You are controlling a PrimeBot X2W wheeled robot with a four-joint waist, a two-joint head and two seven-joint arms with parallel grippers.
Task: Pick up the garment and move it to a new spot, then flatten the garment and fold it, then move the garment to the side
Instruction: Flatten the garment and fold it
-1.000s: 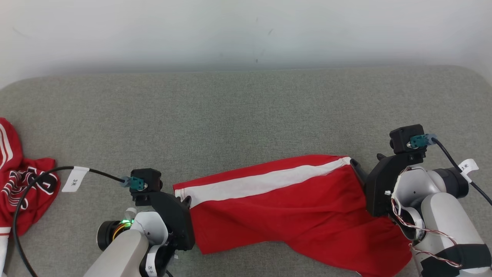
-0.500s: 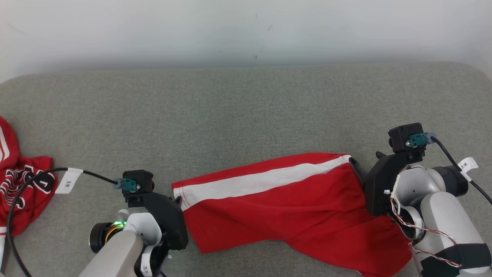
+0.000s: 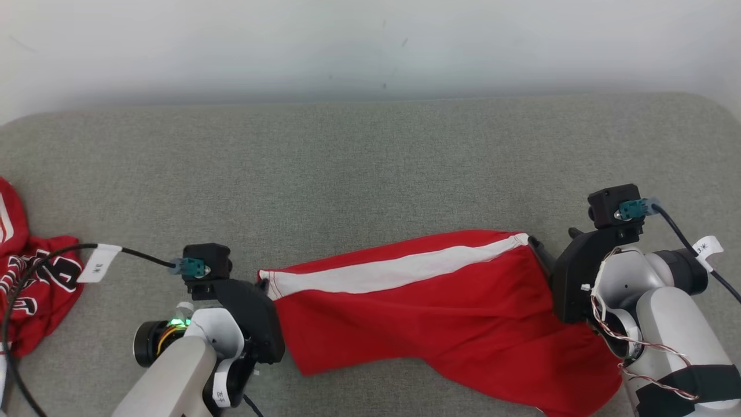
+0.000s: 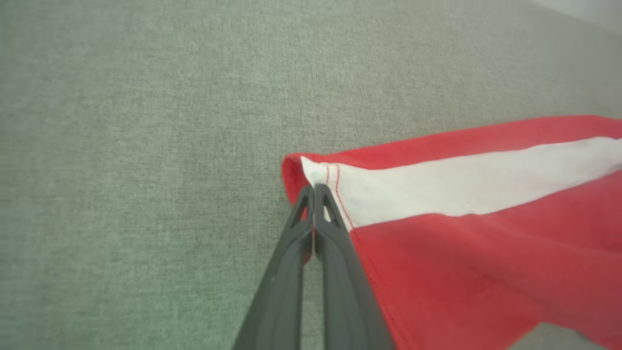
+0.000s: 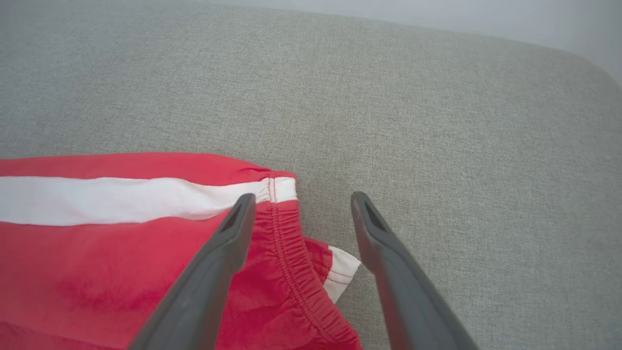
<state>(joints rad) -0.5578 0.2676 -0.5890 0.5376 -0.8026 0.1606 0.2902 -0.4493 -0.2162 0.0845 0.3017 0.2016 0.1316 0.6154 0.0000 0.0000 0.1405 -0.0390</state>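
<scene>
left gripper [image 4: 313, 190] is pinched tight on the red shorts [image 4: 461, 243] hem corner, right gripper [image 5: 300, 200] is spread wide, waistband [image 5: 287, 253] between its fingers

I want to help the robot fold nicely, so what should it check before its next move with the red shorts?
1. Left gripper shut on the shorts' hem corner: ok.
2. Right gripper closed on the waistband: not ok, jaws open on either side of its corner.
3. Shorts lying flat: not ok, rumpled near the waistband.
4. Other red garment apart from the shorts: ok.
5. Left grip firm enough to pull: cannot tell.
</scene>
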